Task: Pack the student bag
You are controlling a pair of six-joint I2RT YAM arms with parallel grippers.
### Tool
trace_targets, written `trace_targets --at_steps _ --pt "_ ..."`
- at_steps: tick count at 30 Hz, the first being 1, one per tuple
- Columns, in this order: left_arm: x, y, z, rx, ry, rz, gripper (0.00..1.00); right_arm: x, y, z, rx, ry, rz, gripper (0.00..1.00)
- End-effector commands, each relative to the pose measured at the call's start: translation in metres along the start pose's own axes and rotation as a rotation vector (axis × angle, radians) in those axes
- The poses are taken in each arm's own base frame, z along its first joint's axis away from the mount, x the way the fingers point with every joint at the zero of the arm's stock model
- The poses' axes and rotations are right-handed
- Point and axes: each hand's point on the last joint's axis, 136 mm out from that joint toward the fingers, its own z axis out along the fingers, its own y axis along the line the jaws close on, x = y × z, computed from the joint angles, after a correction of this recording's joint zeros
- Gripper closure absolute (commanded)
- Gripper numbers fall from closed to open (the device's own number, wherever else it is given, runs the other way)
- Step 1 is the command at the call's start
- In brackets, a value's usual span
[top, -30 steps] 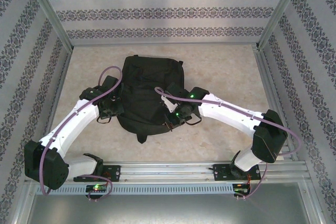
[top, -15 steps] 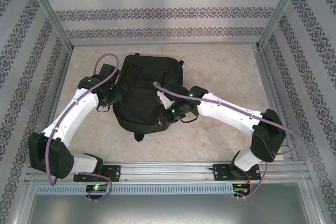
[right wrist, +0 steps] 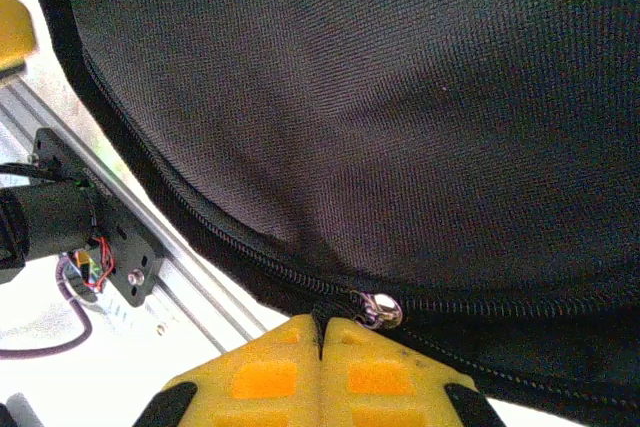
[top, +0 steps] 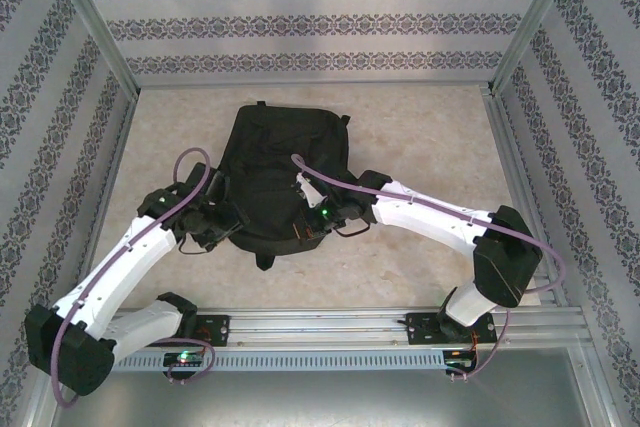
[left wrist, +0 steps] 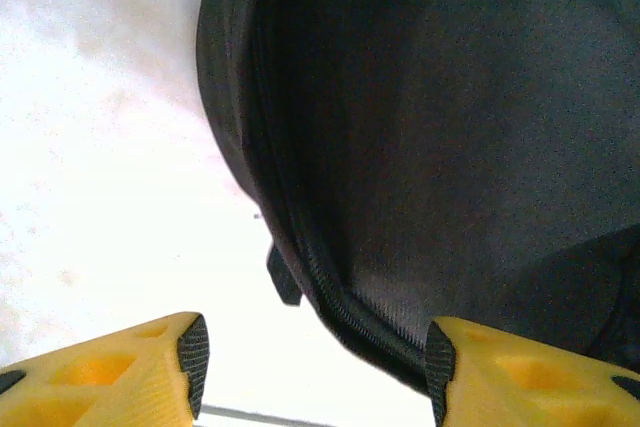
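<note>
Just ahead of my right claw, touching its tips, sits the metal zip pull. The yellow fingers are pressed flat together with no gap, and a dark tab from the pull looks pinched between them. Beyond that claw the student bag rises as a broad swell of black fabric, and its zip line curves off to the claw's left along the bag's lower edge.

My left claw stands wide. Between its two fingers runs the bag's rounded edge with the zip seam, the fabric lying closer to the right finger than to the left, and neither pad touches it. To this claw's left is bare pale worktop.

I judge the step in hand to be working the main zip, with the right claw as the puller and the left as the brace. I cannot tell whether the zip is meant to open or close, or how far it has travelled.

The next move calls for the left claw to close on the bag's edge and hold it down. The right claw then draws the pull along the seam's curve, staying low so the tab does not slip free and the soft bag does not drag.
</note>
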Motion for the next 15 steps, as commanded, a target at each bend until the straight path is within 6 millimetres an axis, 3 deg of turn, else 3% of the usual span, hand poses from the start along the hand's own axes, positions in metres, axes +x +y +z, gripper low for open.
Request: trace_targets --at_steps 1,8,15 --pt "0.013 -0.007 0.01 0.008 0.044 -0.089 0.4 -0.003 0.005 0.006 -0.032 -0.006 0.008 1.0" --pt "0.016 -0.02 0.028 0.021 0.061 -0.084 0.46 0.0 0.003 0.006 -0.026 -0.005 0.011 1.0" --pt "0.015 -0.016 0.043 -0.002 0.062 -0.059 0.71 0.007 -0.003 0.008 -0.005 0.016 0.009 1.0"
